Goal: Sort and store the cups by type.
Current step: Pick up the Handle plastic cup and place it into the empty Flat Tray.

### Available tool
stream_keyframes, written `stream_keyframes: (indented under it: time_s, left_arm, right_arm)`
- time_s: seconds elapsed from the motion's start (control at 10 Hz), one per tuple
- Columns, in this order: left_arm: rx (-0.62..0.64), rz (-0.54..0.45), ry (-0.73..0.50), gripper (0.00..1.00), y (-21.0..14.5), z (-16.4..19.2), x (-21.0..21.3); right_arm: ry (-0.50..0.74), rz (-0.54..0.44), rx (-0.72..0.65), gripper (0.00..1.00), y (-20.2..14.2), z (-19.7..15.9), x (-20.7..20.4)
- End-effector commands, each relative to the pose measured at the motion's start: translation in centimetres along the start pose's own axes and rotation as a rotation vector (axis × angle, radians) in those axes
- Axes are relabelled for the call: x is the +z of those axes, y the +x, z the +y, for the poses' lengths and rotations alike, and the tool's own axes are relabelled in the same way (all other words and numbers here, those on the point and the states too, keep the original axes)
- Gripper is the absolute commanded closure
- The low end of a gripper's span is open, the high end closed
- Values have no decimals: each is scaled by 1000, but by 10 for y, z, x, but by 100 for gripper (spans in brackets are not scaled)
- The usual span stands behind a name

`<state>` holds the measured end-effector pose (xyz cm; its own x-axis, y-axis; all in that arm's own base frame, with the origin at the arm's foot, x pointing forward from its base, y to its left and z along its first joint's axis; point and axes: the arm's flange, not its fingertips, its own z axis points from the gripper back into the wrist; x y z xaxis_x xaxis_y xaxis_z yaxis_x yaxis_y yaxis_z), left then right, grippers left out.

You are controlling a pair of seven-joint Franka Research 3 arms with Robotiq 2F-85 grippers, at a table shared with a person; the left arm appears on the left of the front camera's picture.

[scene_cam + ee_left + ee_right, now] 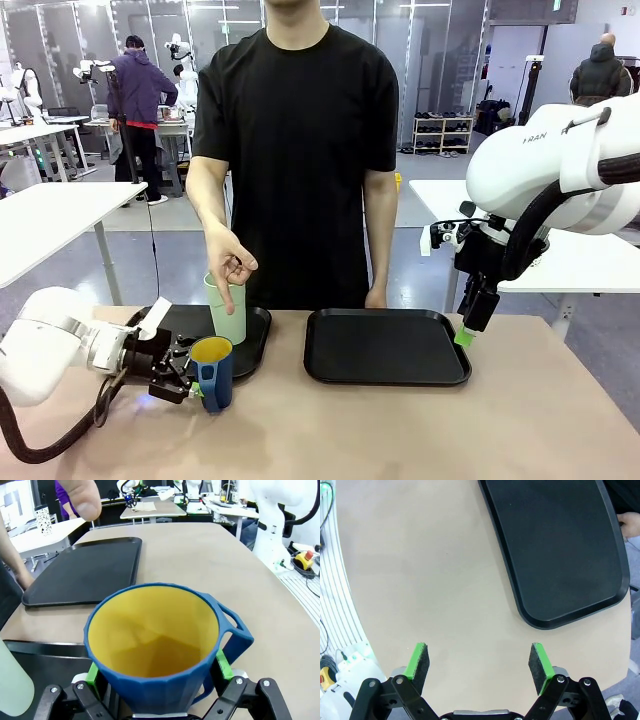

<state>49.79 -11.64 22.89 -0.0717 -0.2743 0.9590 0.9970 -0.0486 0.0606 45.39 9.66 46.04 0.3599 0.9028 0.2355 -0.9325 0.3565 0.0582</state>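
1. Bench [420,430]: tan top, carrying two black trays side by side along the far edge, with a person standing behind it.
2. Left tray [255,340]: black, shallow rim, on the robot's left half of the bench; it holds the mint-green tumbler.
3. Right tray [385,345]: black, shallow rim, near the middle of the bench; nothing lies in it.
4. Mint-green tumbler [227,310]: tall, plain, no handle, standing upright in the left tray. The person's hand [230,262] hangs just above its rim; whether the fingers touch it cannot be told.
5. Blue mug [212,372]: dark blue outside, yellow-orange inside, upright, at the near edge of the left tray, in front of the tumbler. In the left wrist view its handle points away to the picture's right.
6. Left end effector [192,378]: low at the bench, reaching in from the left. Its jaws stand wide, one green pad [223,666] on each side of the mug's lower body, right against the wall; a firm hold cannot be confirmed.
7. Right end effector [466,335]: pointing down just beside the right tray's right edge, above the bench. Jaws wide apart, green pads [541,661] clear of everything, nothing held.
8. Person's other hand [376,298]: resting at the far rim of the right tray.
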Motion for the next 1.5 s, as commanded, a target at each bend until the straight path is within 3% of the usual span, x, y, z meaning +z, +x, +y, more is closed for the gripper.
stream_keyframes:
  time_s: [0.0,0.2,0.3,0.4,0.5,0.6,0.7,0.8,0.9,1.0,1.2,1.3,1.4]
  left_arm:
    - [-41,-42,-2,0,-9,4,-10]
    - [-53,-61,-10,0,-11,5,-12]
    - [-72,-81,3,16,-12,5,-12]
    - [-52,-88,20,20,-12,4,-10]
    - [-51,-89,9,36,-12,5,-10]
    - [-52,-89,6,40,-12,4,-10]
    - [-49,-90,4,56,-11,4,-12]
    - [-43,-80,7,60,-12,3,-11]
    - [-68,-35,-27,71,-4,-1,-6]
    - [-8,-45,-12,71,3,11,-7]
    - [-8,-45,-12,71,3,11,-7]
    - [-5,-40,-17,24,3,10,-6]
    - [11,-96,-36,24,9,10,-22]
  right_arm:
    - [2,7,-3,0,0,1,2]
    - [2,7,-3,0,0,1,2]
    - [2,7,-3,0,0,1,2]
    - [2,7,-3,0,0,1,2]
    - [2,7,-3,0,0,1,2]
    - [2,7,-3,0,0,1,2]
    - [2,7,-3,0,0,1,2]
    - [2,7,-3,0,0,1,2]
    - [2,7,-3,0,0,1,2]
    - [2,7,-3,0,0,1,2]
    - [2,7,-3,0,0,1,2]
    - [2,7,-3,0,0,1,2]
    - [2,7,-3,0,0,1,2]
